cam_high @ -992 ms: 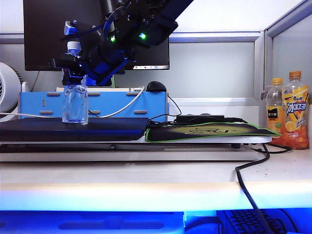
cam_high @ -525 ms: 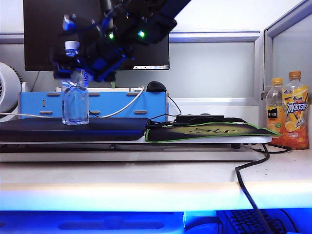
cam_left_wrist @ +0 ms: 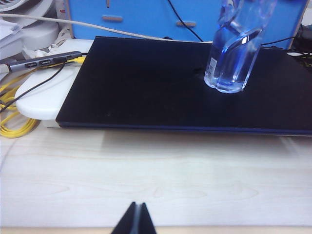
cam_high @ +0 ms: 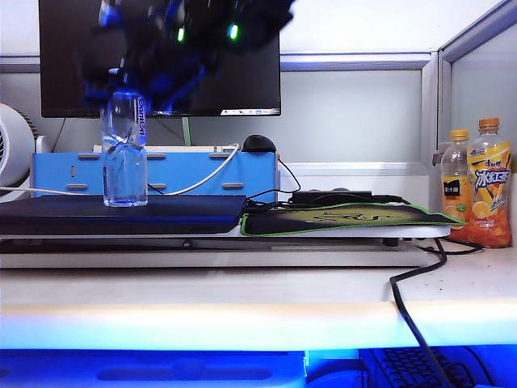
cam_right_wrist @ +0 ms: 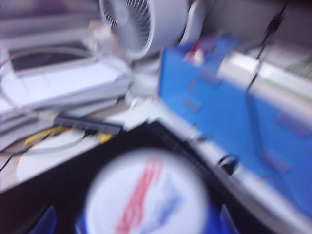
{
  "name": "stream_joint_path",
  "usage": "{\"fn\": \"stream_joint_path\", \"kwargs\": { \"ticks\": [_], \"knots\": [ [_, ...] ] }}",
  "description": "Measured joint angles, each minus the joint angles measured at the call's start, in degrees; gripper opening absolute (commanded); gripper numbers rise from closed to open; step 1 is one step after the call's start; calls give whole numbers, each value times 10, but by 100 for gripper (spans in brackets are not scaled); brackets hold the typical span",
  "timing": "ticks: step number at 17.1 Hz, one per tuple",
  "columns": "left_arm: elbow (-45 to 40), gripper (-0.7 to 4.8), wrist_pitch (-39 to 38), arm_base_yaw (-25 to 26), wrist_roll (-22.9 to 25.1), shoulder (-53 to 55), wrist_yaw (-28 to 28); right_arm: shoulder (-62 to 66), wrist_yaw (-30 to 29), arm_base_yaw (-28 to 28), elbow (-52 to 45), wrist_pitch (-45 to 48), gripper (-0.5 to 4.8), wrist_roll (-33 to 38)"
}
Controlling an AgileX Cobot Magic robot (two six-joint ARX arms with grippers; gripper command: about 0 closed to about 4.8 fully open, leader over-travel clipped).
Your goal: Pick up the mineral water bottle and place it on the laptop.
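The mineral water bottle (cam_high: 124, 162) stands upright near the middle of the laptop (cam_high: 121, 217), a thin dark slab. My right gripper (cam_high: 125, 77) hangs blurred around the bottle's top, hiding the cap in the exterior view. In the right wrist view the white cap (cam_right_wrist: 146, 195) sits between the blue fingertips (cam_right_wrist: 226, 219), which stand wide on both sides of it; the right gripper (cam_right_wrist: 141, 226) is open. The left wrist view shows the bottle (cam_left_wrist: 234, 53) on the laptop (cam_left_wrist: 146, 83). My left gripper (cam_left_wrist: 135, 219) is shut and empty over the pale desk, short of the laptop's front edge.
A black monitor (cam_high: 73, 56) and a blue box (cam_high: 202, 174) stand behind the laptop. A green-edged mouse pad (cam_high: 347, 218) lies to its right, and two orange-capped juice bottles (cam_high: 489, 182) stand at the far right. A white fan (cam_right_wrist: 141, 24) and yellow cables (cam_left_wrist: 12, 122) are at the left.
My right gripper has opened, let go of the bottle and risen to its top. The bottle stays upright on the laptop. The left arm has not moved.
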Motion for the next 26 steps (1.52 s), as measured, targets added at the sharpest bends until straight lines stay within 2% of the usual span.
{"fn": "stream_joint_path", "kwargs": {
  "ticks": [4, 6, 9, 12, 17, 21, 26],
  "knots": [
    [0, -2, 0, 0, 0, 0, 0, -59, 32, 0, 0, -4, 450, -34],
    [0, -2, 0, 0, 0, 0, 0, -88, 77, 0, 0, -26, 450, -49],
    [0, -2, 0, 0, 0, 0, 0, -163, 196, 0, 0, -99, 450, -88],
    [0, -2, 0, 0, 0, 0, 0, -240, 272, 0, 1, -160, 450, -108],
    [0, -2, 0, 0, 0, 0, 0, -389, 309, 0, 2, -222, 449, -134],
    [0, -2, -2, 52, 0, 34, -1, -495, 312, 0, 2, -307, 449, -136],
    [0, -2, -2, 56, 0, 34, -1, -586, 325, 0, 2, -375, 449, -143]
  ]
}}
